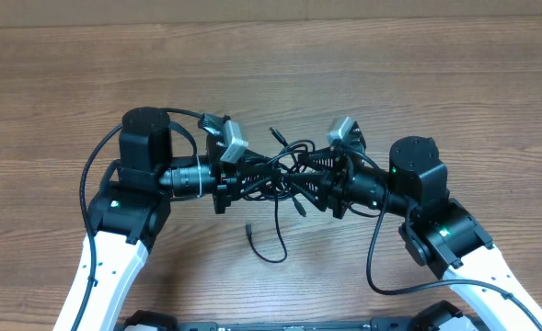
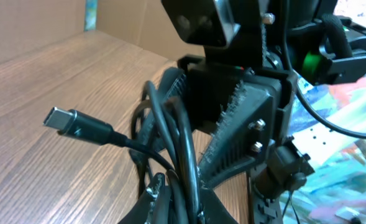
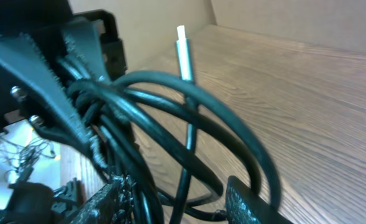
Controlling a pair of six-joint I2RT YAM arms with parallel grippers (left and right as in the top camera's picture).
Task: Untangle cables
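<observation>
The cables (image 1: 280, 170) are a tangle of thin black cords hanging between my two grippers at the middle of the table. My left gripper (image 1: 243, 179) is shut on a few strands of the cables (image 2: 170, 130), pinched between its fingertips (image 2: 198, 199). A silvery plug (image 2: 61, 118) sticks out to the left. My right gripper (image 1: 315, 184) faces it from the other side. Its jaws (image 3: 179, 205) stand open, with loops of the cables (image 3: 189, 106) passing loosely through the gap. Another plug (image 3: 183, 53) points upward. One loose cord end (image 1: 250, 227) lies on the table below the tangle.
The wooden table (image 1: 271, 74) stretches all round the arms. A thicker black arm cable (image 1: 376, 267) loops beside the right arm. The left arm's wrist and the right arm's wrist flank the tangle closely.
</observation>
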